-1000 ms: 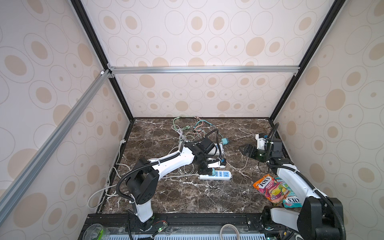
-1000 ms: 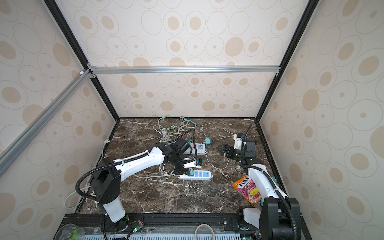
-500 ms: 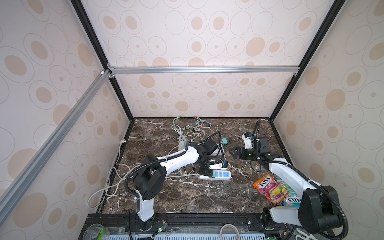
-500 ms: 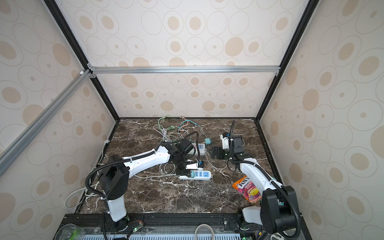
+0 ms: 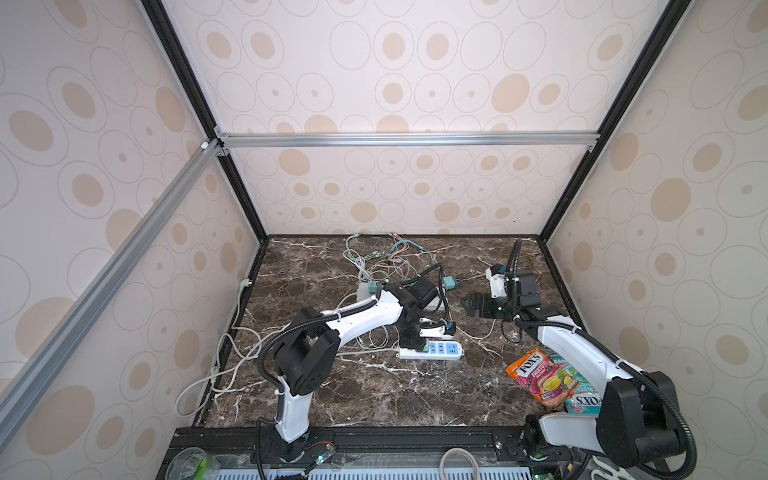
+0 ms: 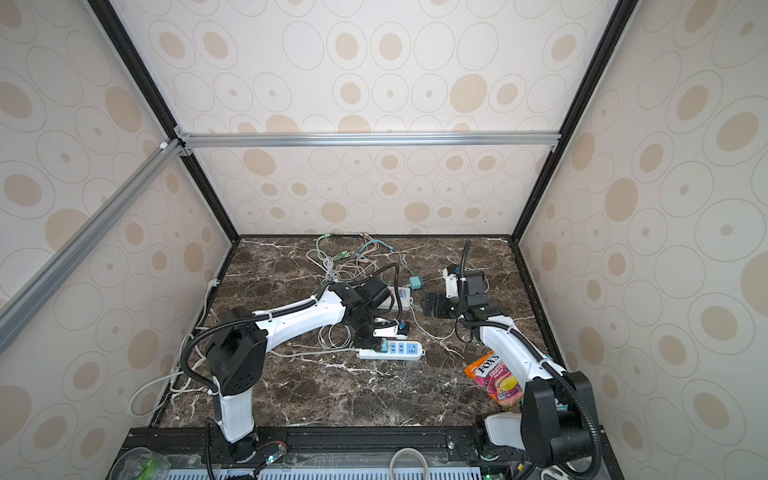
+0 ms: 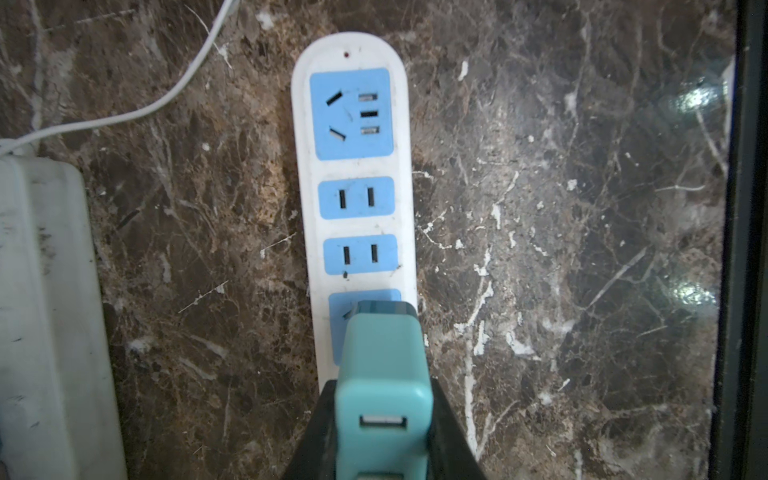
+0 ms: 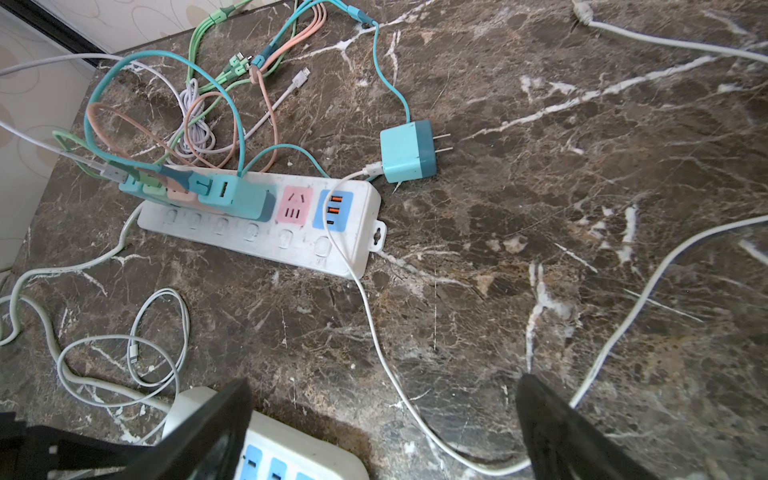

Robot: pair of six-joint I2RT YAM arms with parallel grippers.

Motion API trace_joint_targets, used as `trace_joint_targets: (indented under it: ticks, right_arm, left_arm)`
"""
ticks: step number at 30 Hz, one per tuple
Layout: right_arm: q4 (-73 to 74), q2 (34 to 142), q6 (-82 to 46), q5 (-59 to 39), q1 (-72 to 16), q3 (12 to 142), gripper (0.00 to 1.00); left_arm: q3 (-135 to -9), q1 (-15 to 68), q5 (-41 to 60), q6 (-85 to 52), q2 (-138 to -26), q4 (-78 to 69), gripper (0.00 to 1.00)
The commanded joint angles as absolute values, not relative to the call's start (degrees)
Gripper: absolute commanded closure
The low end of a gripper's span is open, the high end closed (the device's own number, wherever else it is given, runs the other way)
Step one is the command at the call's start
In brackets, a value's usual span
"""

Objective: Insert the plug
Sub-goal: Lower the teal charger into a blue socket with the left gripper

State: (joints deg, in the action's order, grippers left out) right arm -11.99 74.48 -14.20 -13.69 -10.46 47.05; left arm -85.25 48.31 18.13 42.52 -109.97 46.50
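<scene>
tabletop [image 7: 582, 208] — glossy marble | power strip [image 7: 357, 54], plug [image 7: 382, 357] — smooth plastic

White arms [image 5: 365, 318], black joints [image 5: 306, 358], ribbed black cables [image 5: 260, 364]

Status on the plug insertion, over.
Left gripper shut on teal charger. Right gripper open, holding nothing. Charger at end socket of power strip, seating unclear. White cable clear of socket.

A lab-style robot test cell: a marble-patterned worktop [image 5: 374, 395] boxed by circle-patterned panels [image 5: 415, 62] on aluminium framing [image 5: 407, 139], with left arm [image 5: 365, 318] and right arm [image 5: 577, 353] bolted to the front rail [image 5: 415, 436].
</scene>
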Motion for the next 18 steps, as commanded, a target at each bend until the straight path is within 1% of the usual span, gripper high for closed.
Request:
trace_joint_targets:
  ticks: [1, 4, 11, 18]
  right_arm:
    - [-11.86, 73.92, -14.57, -13.12, -10.63, 48.25, 0.0]
    - [-11.93, 73.78, -14.5, -13.09, -10.63, 48.17, 0.0]
    - [-11.85, 73.78, -14.94, -12.68, -10.63, 47.78, 0.0]
    - [-11.84, 74.09, -15.19, -12.13, -10.63, 47.79, 0.0]
  left_arm:
    - [-86.81, 48.6, 18.37, 44.65, -111.74, 48.43, 1.0]
    - [-88.11, 48.6, 18.85, 44.84, -113.33, 50.0, 1.0]
    - [-88.48, 49.78, 14.95, 44.36, -118.74, 52.89, 1.0]
    - [-81.3, 50.98, 13.65, 41.26, -118.17, 47.69, 1.0]
